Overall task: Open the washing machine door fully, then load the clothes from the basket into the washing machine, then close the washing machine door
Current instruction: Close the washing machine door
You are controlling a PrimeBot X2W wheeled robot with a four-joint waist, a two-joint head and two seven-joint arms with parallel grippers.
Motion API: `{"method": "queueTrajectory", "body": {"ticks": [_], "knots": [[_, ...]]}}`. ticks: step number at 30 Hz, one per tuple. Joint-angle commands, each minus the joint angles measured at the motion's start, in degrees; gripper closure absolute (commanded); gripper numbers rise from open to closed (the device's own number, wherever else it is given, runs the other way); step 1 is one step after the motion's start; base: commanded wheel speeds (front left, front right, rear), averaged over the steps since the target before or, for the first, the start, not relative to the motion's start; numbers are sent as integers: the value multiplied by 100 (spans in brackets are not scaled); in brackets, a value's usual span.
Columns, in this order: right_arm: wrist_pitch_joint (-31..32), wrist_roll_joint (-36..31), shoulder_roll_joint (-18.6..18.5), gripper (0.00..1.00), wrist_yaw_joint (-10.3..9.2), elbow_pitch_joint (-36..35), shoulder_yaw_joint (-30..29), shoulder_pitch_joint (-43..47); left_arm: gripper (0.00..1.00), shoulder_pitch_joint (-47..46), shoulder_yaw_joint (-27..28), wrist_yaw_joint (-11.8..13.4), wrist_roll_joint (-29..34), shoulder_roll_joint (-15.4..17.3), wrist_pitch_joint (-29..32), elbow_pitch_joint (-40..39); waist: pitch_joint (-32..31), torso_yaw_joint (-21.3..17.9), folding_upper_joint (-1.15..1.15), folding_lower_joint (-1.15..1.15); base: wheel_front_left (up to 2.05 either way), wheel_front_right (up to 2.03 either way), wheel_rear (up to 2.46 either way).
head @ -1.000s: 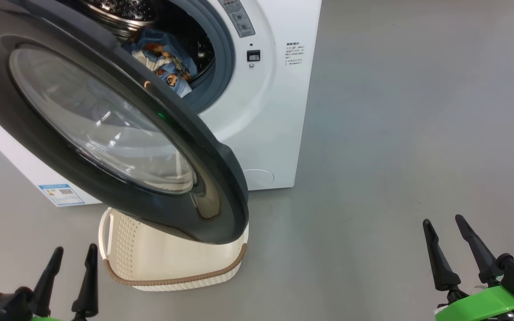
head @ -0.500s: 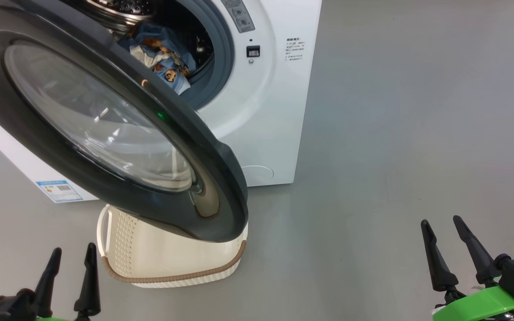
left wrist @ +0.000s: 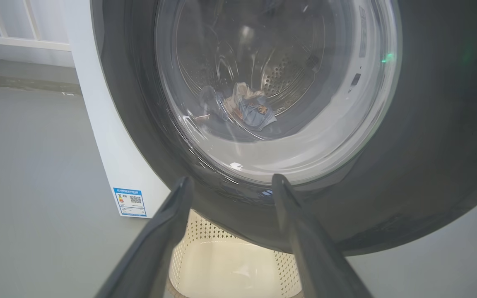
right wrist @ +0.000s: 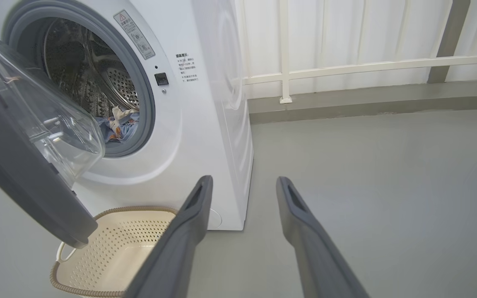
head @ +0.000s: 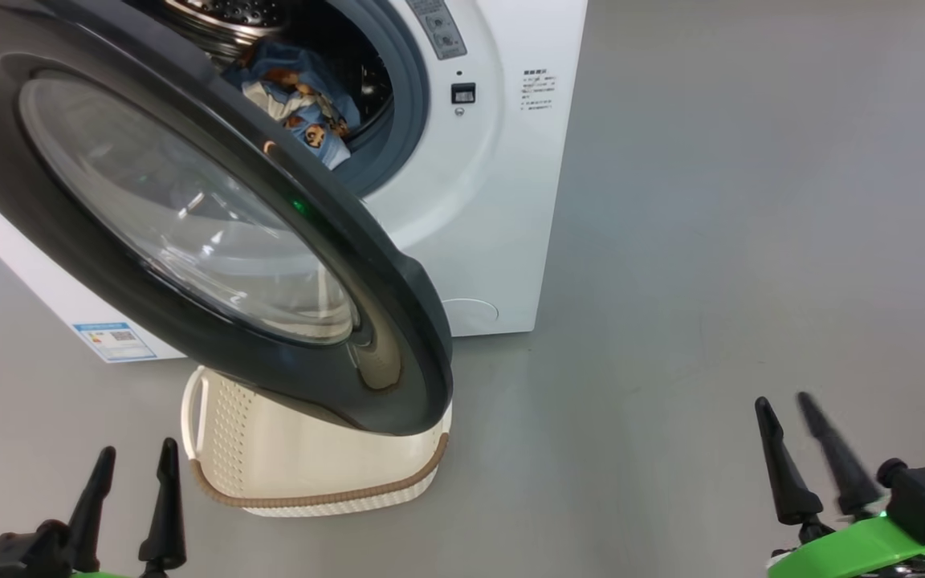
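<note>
Now right fingers [head: 782, 466] slightly closer, still spread; left fingers [head: 164, 514] spread; washing machine door [head: 189, 209] unmoved.

My right gripper [right wrist: 243, 179] hangs above the grey floor [right wrist: 367, 174], its two dark fingers spread apart with only air between them. To their left stands the washing machine [right wrist: 205, 136], white. The washing machine door [right wrist: 19, 174] is swung out toward me across the left edge, its clear glass bowl bulging toward the opening. Low in the steel drum [right wrist: 93, 78], the clothes [right wrist: 120, 126] lie against the grey gasket [right wrist: 147, 103], blue fabric with some white. The basket [right wrist: 139, 208] sits on the floor just before the machine, partly under the door's lower edge. Its smooth bottom is bare where I can see it, and my left finger crosses its right side. A white railing [right wrist: 346, 66] runs along the wall behind.
</note>
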Motion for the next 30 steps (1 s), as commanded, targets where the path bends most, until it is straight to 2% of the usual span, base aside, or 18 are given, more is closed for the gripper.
{"method": "queueTrajectory", "body": {"ticks": [1,7,12,19,30], "knots": [[-28,41,-44,100,9,-97,189,-202,0,-54,204,-9,24,40,-37,-106,-18,28,0,0,0,0,0],[-28,111,107,100,9,1,397,-478,0,27,142,-9,18,-56,-37,-88,-113,207,0,0,0,0,0],[-28,134,177,100,9,-207,618,-814,0,92,114,-9,36,-106,-37,-136,-178,358,0,0,0,0,0],[-28,180,226,100,9,-783,948,-1270,0,88,113,-9,38,-90,-37,-197,-202,547,0,0,0,0,0],[-28,137,254,100,9,-2003,1953,-1666,0,126,111,-9,50,-202,-37,-299,-227,854,0,0,0,0,0]]}}
